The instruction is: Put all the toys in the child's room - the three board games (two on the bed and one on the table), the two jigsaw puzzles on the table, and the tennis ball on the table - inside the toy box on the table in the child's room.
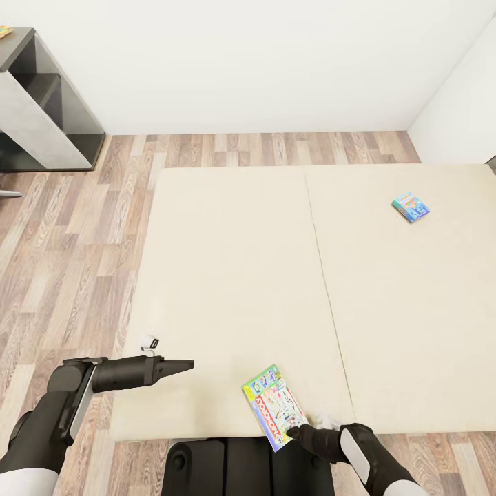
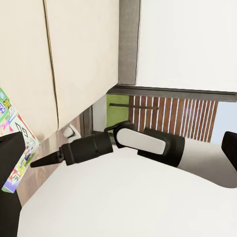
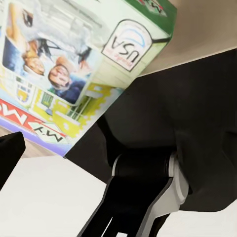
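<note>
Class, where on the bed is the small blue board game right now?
In the head view, the small blue board game lies flat on the right half of the bed, toward its far edge, well away from the green-lidded game at the near edge.

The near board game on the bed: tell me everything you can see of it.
The near board game is a flat rectangular box with a green-edged lid, a red title band and cartoon artwork. It lies flat, turned at an angle, at the bed's near edge, one corner overhanging it. The right gripper is at that overhanging corner; whether it grips is unclear. Up close, the right wrist view shows pictured children and a "USA" badge.
</note>
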You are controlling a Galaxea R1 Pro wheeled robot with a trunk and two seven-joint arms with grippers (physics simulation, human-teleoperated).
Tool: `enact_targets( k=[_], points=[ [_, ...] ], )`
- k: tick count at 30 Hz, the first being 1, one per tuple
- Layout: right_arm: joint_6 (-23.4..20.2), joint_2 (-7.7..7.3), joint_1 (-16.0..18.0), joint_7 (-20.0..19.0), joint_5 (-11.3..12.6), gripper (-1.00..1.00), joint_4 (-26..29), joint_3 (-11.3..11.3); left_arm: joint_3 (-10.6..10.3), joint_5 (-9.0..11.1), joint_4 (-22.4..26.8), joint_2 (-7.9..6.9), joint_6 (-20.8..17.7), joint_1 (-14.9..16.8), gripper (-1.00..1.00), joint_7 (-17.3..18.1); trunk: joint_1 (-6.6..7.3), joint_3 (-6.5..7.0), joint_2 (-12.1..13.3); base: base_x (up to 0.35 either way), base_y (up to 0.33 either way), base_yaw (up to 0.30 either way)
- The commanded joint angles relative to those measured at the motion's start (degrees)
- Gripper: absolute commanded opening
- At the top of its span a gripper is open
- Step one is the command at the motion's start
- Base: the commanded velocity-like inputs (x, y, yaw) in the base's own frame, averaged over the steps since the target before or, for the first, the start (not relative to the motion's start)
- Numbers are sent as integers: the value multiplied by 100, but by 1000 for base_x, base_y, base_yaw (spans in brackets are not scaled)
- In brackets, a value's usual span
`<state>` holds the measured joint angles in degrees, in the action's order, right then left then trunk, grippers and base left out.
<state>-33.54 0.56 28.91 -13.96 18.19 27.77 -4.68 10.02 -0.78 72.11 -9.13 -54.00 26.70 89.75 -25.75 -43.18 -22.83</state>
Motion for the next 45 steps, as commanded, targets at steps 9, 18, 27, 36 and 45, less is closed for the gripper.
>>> enact_targets(
  k=[9, 18, 27, 36, 45],
  points=[
    [-13, 22, 1, -12, 0, 100, 20, -26, 0, -9, 1, -1, -63, 2, 100, 25, -3, -6, -8, 0, 0, 0],
    [179, 49, 1, -18, 8, 100, 57, -19, 4, -10, -2, -2, -63, 2, 100, 25, -3, -6, -8, 0, 0, 0],
    [214, 100, 2, -19, 9, 100, 77, 96, 9, -9, 3, -8, -66, 2, 100, 25, -3, -6, -8, 0, 0, 0],
    [216, 234, 63, -19, 2, 100, 79, 107, 29, 35, -3, -151, -67, 0, 100, 25, -3, -6, -8, 0, 0, 0],
    [216, 274, 79, -19, 2, 100, 80, 138, 42, 59, 0, -224, -67, 1, 100, 25, -3, -6, -8, 0, 0, 0]
  ],
)
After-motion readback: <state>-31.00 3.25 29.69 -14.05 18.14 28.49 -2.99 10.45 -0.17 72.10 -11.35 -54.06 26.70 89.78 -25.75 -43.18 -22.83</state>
